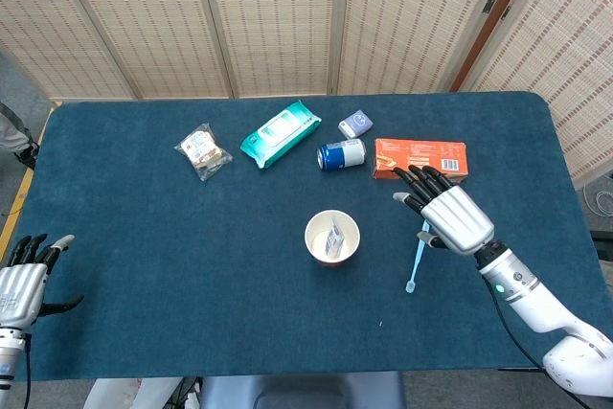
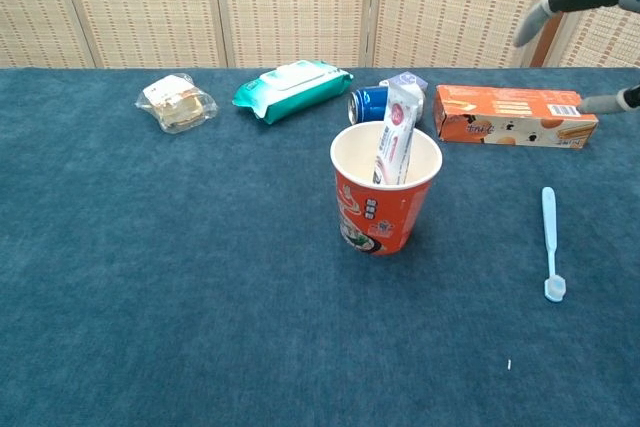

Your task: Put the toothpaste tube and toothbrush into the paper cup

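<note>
Toothpaste tube [image 2: 396,137] already upright in paper cup [image 2: 385,205]. Toothbrush [image 2: 549,244] flat on the cloth to its right. Right hand [image 1: 452,215] spread, empty, apparently above the handle. Best lowered straight, pinching mid-handle. Left hand [image 1: 21,280] idle, fingers apart.

Across the back of the blue worktop [image 1: 144,237] we've got a clear-wrapped snack packet [image 1: 203,150], a teal wet-wipes pack [image 1: 279,133], a blue can [image 1: 341,154] on its side, a small lilac box [image 1: 355,123] just behind it, and an orange carton [image 1: 420,158] lying flat
</note>
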